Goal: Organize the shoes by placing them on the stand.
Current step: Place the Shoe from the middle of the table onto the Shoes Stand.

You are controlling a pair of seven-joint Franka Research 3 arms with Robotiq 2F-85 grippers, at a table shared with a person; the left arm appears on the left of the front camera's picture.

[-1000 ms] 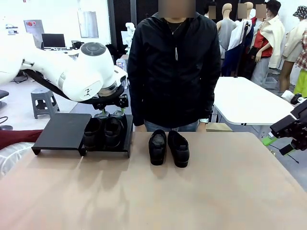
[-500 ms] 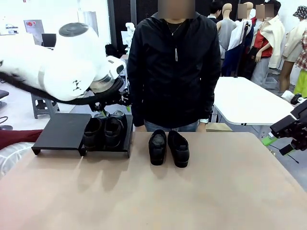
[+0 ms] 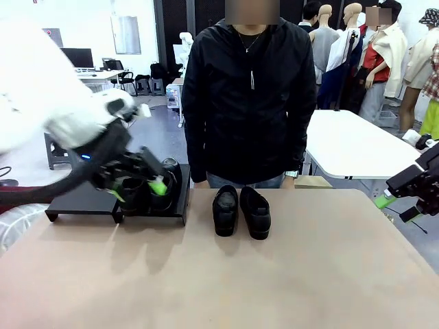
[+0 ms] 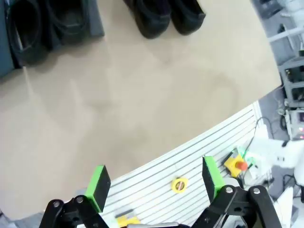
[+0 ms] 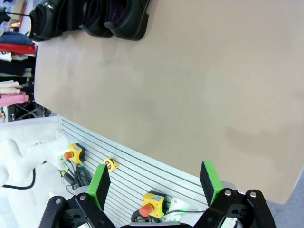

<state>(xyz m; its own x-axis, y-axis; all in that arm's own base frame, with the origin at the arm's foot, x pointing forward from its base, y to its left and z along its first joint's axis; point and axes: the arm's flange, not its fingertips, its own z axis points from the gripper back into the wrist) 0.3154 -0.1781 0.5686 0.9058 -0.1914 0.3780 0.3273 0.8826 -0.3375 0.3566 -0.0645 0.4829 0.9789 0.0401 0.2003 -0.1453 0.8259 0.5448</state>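
The tan table spans the scene, with a person in a black jacket standing at its far side. The black stand sits at the far left. Two black loafers rest side by side on its right panel. Two more loafers stand together on the table at far centre, just right of the stand. The left gripper hangs in front of the stand's shoes, fingers spread and grasping nothing. The right gripper is off the table's right edge, also released and empty.
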